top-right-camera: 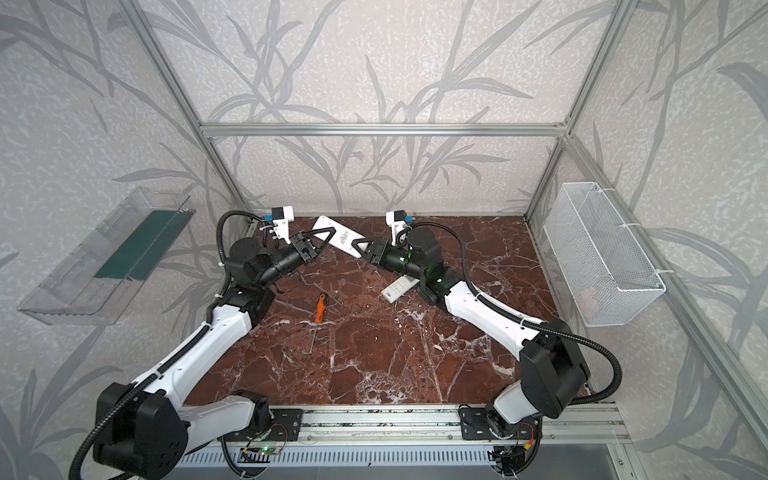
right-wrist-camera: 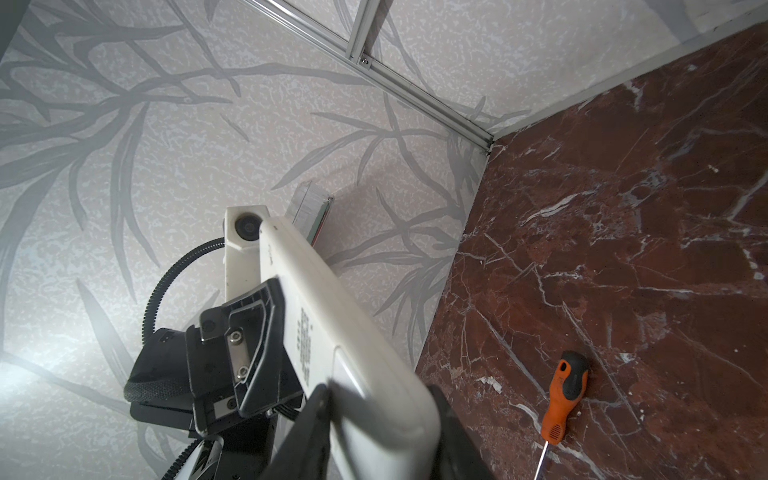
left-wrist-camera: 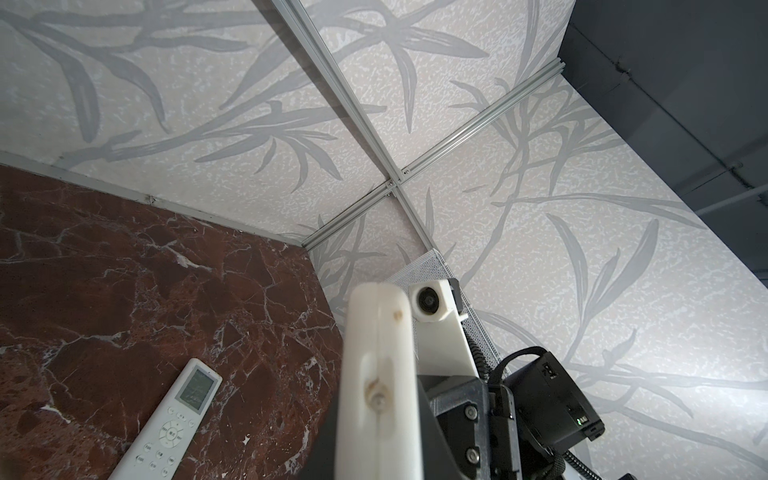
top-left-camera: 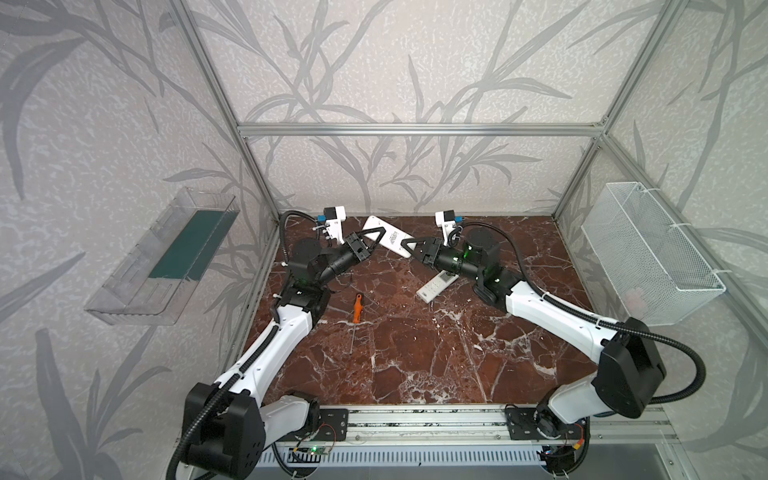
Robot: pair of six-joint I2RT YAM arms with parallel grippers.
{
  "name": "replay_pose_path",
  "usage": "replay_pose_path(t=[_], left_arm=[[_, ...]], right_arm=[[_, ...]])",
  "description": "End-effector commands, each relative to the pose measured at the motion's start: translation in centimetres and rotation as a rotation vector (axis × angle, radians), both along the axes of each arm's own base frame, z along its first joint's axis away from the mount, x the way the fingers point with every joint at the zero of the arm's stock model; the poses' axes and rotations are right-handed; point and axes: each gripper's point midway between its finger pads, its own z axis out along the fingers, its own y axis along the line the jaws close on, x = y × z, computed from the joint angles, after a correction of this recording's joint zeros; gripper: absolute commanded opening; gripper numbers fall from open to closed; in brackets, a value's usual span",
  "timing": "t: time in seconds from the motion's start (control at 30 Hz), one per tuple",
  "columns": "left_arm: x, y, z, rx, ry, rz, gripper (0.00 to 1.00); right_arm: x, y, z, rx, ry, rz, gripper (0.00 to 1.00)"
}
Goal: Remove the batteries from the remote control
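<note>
A red-brown marbled tabletop [top-left-camera: 415,353] is enclosed by leaf-patterned walls. A white wire basket [top-left-camera: 648,249] is hung on the right wall and a clear plastic tray [top-left-camera: 158,257] on the left. At the back of the table a white remote control [top-left-camera: 388,239] is held clear of the surface, label side up. One end is clamped by the left gripper [top-left-camera: 376,237], the other is pinched between the fingers of the right gripper [top-left-camera: 407,246]. A second remote [top-left-camera: 436,286] is seen lying buttons-up under the right arm. An orange-handled screwdriver [top-left-camera: 357,307] is seen flat on the table nearer the left arm. The batteries cannot be made out in any view.
</note>
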Motion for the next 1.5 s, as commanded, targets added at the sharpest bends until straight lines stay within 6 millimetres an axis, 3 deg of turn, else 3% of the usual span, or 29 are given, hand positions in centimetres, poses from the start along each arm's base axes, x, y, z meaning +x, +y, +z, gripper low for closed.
replay_pose_path(t=[0.0,0.1,0.27,0.43,0.57,0.7,1.1,1.23,1.47], left_arm=[[-1.3,-0.2,3.2,-0.011,-0.099,-0.022,0.0],[-1.2,-0.2,3.1,-0.008,-0.097,-0.02,0.0],[-0.9,-0.3,3.3,-0.025,-0.096,-0.023,0.0],[-0.4,-0.1,2.5,-0.014,-0.066,-0.002,0.0],[0.2,0.1,0.4,0.017,0.003,0.021,0.0],[1.1,0.3,-2.9,0.024,0.104,0.047,0.0],[2.7,0.2,-12.5,0.066,0.268,0.062,0.0],[2.9,0.4,-14.3,0.106,0.291,0.062,0.0],[2.8,0.7,-15.6,0.188,0.285,0.009,0.0]], right_arm=[[0.0,-0.5,-0.7,-0.017,-0.007,-0.018,0.29],[-0.1,-0.7,-0.6,-0.014,-0.006,-0.02,0.29],[-0.1,-0.5,-0.5,-0.004,-0.002,-0.014,0.46],[0.1,-0.4,-1.0,0.001,0.013,-0.013,0.48],[0.3,-0.6,-2.2,-0.006,0.043,-0.025,0.47],[0.7,-0.8,-4.1,-0.008,0.082,-0.041,0.4],[2.1,-0.7,-11.7,-0.081,0.137,-0.02,0.34],[1.8,-1.1,-12.7,-0.173,0.102,-0.012,0.36],[0.1,-3.5,-12.1,-0.393,-0.019,0.014,0.46]])
